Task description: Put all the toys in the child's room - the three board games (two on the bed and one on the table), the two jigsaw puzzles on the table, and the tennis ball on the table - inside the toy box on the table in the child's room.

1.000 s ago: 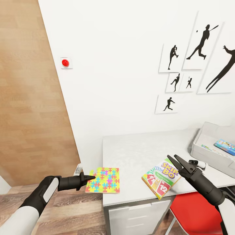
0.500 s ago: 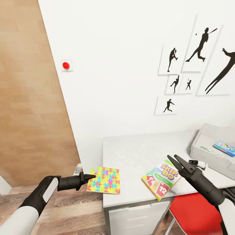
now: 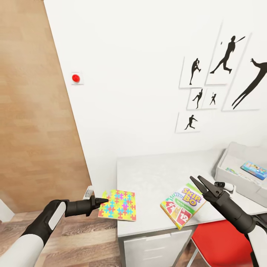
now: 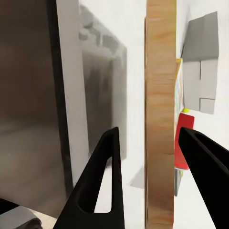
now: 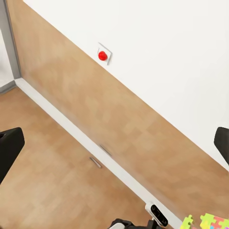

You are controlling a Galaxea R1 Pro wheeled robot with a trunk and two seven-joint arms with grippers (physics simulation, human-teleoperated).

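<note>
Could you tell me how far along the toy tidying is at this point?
Partly done: the toy box already holds a small blue board game. In hand: nothing seems gripped; the left claw points at the jigsaw puzzle overhanging the table edge, and the right claw is open over the SKIP-BO game. Left: both of these, and any toys out of sight.

We see a jigsaw puzzle [image 3: 118, 205] in red, yellow, blue and green just beside our black left end effector [image 3: 103, 201]; a green-purple SKIP-BO box [image 3: 183, 205] lies below the black right end effector [image 3: 195, 182]; pale grey-white worktop [image 3: 155, 174].
</note>
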